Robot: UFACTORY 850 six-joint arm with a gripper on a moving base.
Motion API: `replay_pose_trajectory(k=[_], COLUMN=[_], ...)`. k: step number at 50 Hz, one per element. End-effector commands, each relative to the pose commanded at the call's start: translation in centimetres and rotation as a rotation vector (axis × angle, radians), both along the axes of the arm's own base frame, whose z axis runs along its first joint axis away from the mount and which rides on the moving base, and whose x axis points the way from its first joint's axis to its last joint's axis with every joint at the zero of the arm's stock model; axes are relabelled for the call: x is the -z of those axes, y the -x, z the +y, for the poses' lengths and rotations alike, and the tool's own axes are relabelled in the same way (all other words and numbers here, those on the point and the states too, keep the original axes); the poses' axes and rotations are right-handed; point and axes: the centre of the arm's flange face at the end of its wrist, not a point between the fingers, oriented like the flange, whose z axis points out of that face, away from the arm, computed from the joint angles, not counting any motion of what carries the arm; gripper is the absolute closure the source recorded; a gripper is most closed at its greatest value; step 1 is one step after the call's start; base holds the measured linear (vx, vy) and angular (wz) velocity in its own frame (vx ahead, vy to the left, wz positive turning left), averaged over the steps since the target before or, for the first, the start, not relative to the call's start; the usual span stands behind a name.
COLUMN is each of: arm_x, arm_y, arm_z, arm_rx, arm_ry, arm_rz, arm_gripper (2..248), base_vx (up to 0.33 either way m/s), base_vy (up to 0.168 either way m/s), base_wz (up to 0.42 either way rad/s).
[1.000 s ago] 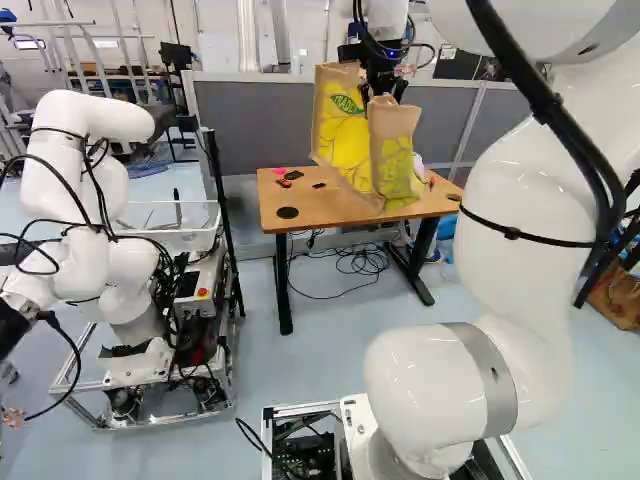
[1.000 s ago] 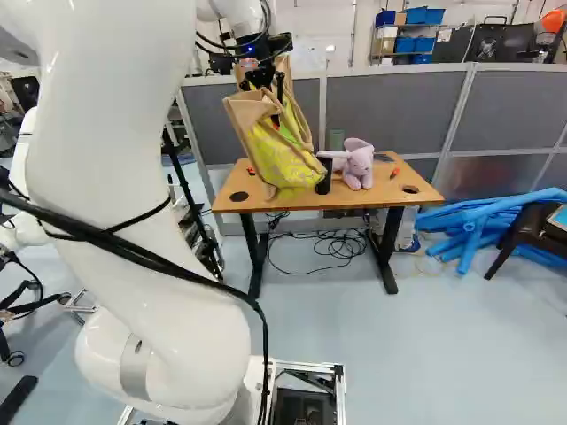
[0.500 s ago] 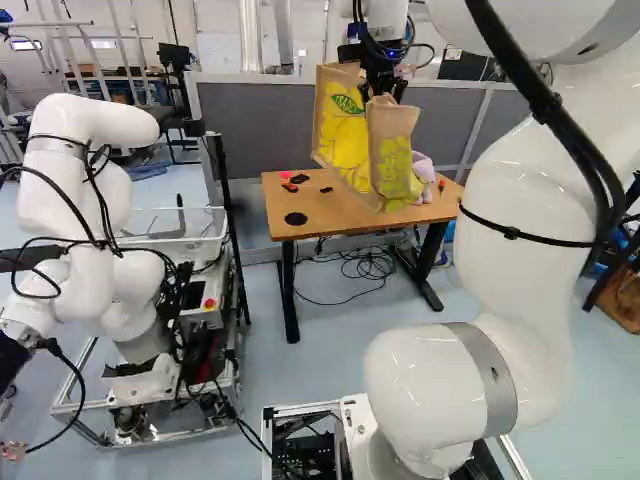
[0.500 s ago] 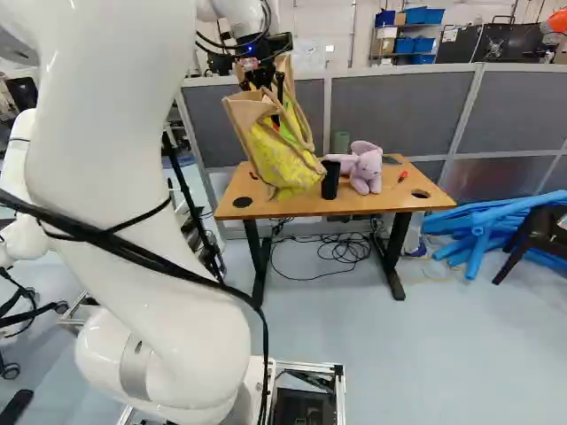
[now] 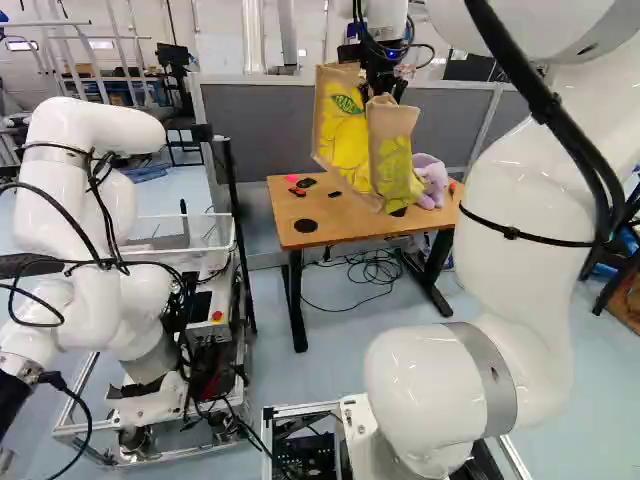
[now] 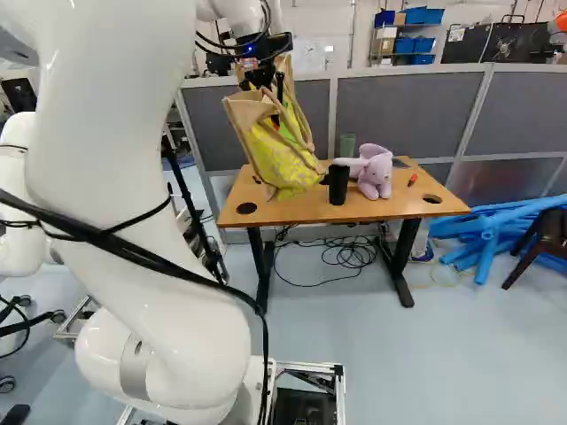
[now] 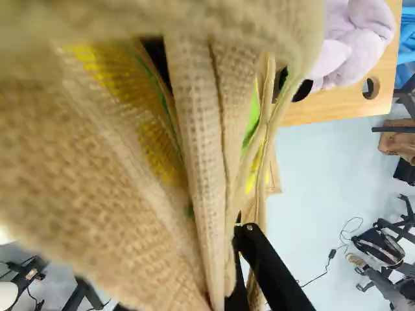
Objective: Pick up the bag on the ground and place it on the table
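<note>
Your black two-finger gripper (image 6: pixel 264 88), upper middle of right base view: clamped on tan-and-yellow woven bag (image 6: pixel 285 158), tilted beneath it. Brown wooden tabletop (image 6: pixel 390 206) judged ahead, lower.

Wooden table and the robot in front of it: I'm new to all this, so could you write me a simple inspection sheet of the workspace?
Surface: wooden table on dark legs, round black discs in its top.
Job's things: yellow-printed bag hangs in the air, not set down; whether it is over the table, I cannot tell.
Clutter: lilac plush toy, black cup and red marker on the table.
Jaws: closed on the bag's upper part.
Cables: black cables lie loosely under the table; others run along the arm.
Surroundings: grey partition behind, blue tubes beside, another robot at the left of the left base view.
</note>
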Motion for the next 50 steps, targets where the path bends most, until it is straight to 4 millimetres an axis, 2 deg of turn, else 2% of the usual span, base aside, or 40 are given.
replay_pose_trajectory(k=[14, 40, 50], arm_x=[0.0, 0.0, 0.0], arm_y=[-0.19, -0.35, -0.35], arm_z=[0.26, 0.55, 0.55], arm_rx=[-0.005, -0.013, -0.087], arm_ry=[0.0, 0.0, 0.008], arm_rz=[-0.001, -0.001, 0.01], arm_gripper=[228, 228, 228], base_vx=[0.067, 0.0, 0.0], base_vy=[0.065, 0.0, 0.0], base_wz=[-0.015, 0.0, 0.0])
